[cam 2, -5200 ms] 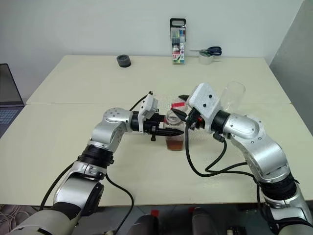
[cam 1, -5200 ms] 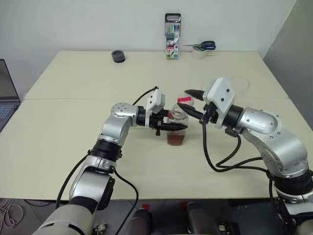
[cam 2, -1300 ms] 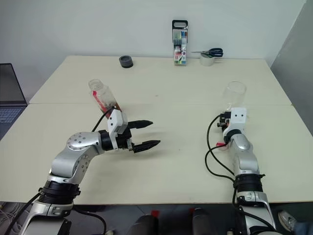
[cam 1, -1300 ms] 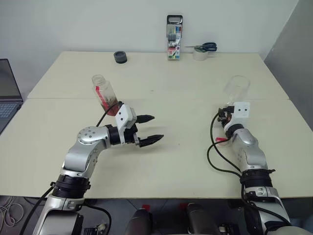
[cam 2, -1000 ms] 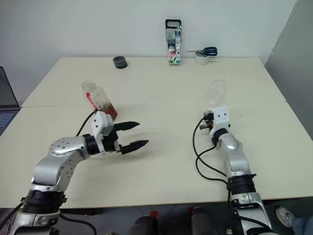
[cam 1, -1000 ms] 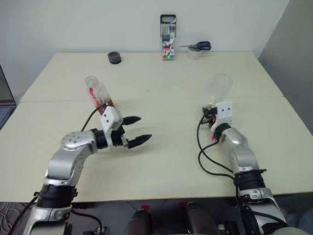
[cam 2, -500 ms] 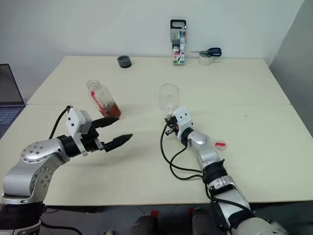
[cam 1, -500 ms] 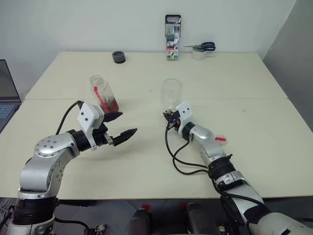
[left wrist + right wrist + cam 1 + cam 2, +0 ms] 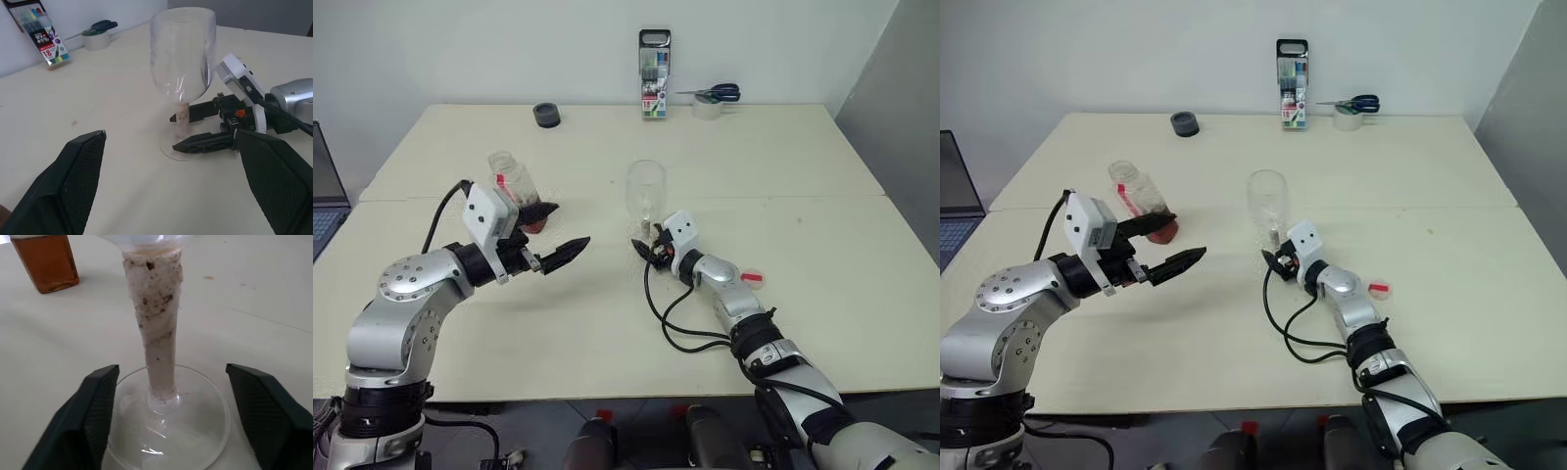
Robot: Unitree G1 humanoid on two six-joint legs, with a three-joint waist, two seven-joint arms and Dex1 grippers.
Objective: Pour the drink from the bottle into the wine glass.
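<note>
Since half a second ago my right gripper (image 9: 166, 396) has let go of the wine glass (image 9: 646, 196); its fingers now stand spread either side of the stem, clear of it, low over the glass foot; the glass stands upright mid-tabletop (image 9: 607, 323), empty. My left gripper (image 9: 553, 235) remains wide open and empty, raised slightly higher than before, pointing level toward the glass. The bottle (image 9: 514, 188) stands uncapped just behind my left gripper, leaning in the head view; the drink (image 9: 46, 262) fills its lower part. My right forearm lies low along the tabletop.
</note>
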